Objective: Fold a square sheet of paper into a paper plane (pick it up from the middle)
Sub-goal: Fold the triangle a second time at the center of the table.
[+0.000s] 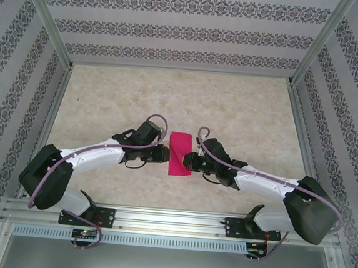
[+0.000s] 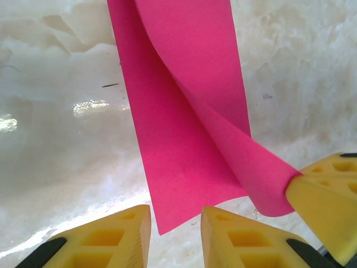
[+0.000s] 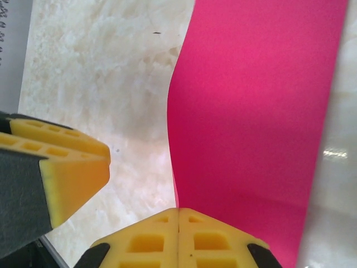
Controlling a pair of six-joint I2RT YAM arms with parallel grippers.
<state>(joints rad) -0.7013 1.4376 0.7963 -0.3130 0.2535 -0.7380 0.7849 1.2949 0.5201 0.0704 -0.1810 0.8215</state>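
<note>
From above, the pink paper (image 1: 180, 153) lies as a narrow strip near the middle of the marbled table (image 1: 170, 89). The left gripper (image 1: 163, 153) is just beside its left edge and the right gripper (image 1: 191, 161) is at its lower right edge. From this far off I cannot tell how either pair of fingers stands. The left wrist camera settles it for that arm: the left gripper (image 2: 174, 219) has its yellow fingers spread, low over the table (image 2: 56, 139). The near corner of the paper (image 2: 189, 123) pokes into the gap without being held. This camera also makes plain what the overhead view leaves flat: the paper is doubled. Its top layer curls up off the lower one toward the right, where the tip of the right gripper (image 2: 304, 192) has it. The right wrist camera shows the right gripper (image 3: 178, 213) with its fingers pressed together, pinching the paper (image 3: 256, 111) at its near edge. The sheet bows up from the table (image 3: 95, 72), and one finger (image 3: 67, 167) of the left gripper sits apart at the left. The paper looks light, limp and easy to crease or tear. It likely wants a gentle pinch at an edge or corner while the other arm presses the flat layer down.
</note>
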